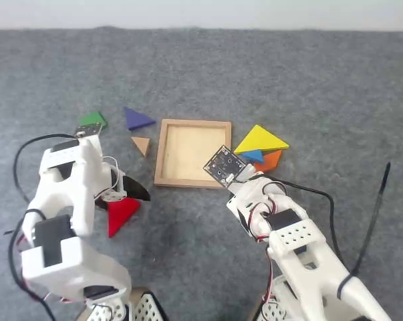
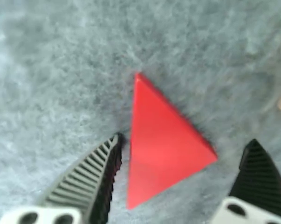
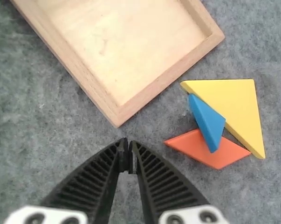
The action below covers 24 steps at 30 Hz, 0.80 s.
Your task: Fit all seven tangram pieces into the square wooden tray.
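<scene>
Red triangle (image 2: 163, 144) lies inside the spread left claw (image 2: 185, 140).

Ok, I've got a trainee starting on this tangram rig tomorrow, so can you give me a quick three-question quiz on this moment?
1. True or false: the wooden tray already holds a piece.
2. Which piece lies between the open fingers of the left gripper?
A. the green piece
B. the red triangle
C. the tan piece
3. Fill in: the blue piece lies partly on the yellow triangle and partly on the ___ piece.

Key: 1 false, the tray is empty; 2 B; 3 orange, meaning the orange piece.
</scene>
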{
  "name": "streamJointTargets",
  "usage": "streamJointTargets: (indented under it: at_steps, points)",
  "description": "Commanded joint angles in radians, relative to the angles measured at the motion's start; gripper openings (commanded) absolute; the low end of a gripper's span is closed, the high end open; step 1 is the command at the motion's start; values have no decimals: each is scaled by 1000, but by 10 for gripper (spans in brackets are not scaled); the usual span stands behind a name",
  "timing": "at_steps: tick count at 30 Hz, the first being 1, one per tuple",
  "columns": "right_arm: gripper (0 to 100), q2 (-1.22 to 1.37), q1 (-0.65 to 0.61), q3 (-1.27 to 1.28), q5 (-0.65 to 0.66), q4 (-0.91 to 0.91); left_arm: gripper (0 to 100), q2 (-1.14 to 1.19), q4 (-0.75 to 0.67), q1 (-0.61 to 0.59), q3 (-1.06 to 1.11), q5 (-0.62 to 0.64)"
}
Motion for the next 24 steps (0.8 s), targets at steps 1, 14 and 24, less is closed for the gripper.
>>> streamJointTargets:
  at_steps: [1, 14, 24]
  points:
    - [9, -7, -4, -6, -3, -8, 392, 21, 57, -44, 64, -86]
    - [9, -7, -4, -6, -3, -8, 442, -20, 58, -78, 68, -126]
    - [9, -7, -4, -6, -5, -8, 442, 43, -12, -60, 64, -104]
